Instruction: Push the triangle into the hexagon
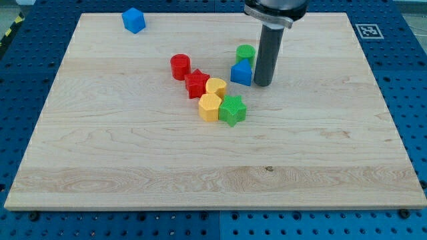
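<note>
The blue triangle [241, 72] lies near the board's upper middle, with a green cylinder [245, 54] touching it just above. The yellow hexagon [209, 107] lies lower left of it, in a cluster with other blocks. My tip [262, 84] rests on the board right beside the blue triangle's right side, touching or nearly touching it. The rod rises straight up from there to the view's top edge.
The cluster around the hexagon holds a green star [233, 110], a yellow heart-like block [215, 87], a red star [196, 84] and a red cylinder [180, 67]. A blue cube [133, 20] sits near the board's top left. The wooden board [100, 167] lies on a blue perforated table.
</note>
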Action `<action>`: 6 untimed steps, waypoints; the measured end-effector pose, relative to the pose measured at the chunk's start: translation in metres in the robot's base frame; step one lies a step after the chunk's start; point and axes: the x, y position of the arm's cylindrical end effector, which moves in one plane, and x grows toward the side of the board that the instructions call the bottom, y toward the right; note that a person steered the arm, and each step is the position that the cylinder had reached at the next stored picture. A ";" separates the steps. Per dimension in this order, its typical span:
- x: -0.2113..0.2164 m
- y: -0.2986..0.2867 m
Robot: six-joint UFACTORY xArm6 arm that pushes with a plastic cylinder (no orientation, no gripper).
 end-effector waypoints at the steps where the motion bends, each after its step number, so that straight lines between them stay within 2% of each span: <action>1: -0.019 -0.002; 3: -0.036 -0.029; 4: -0.016 -0.043; 5: 0.036 -0.043; 6: 0.054 -0.039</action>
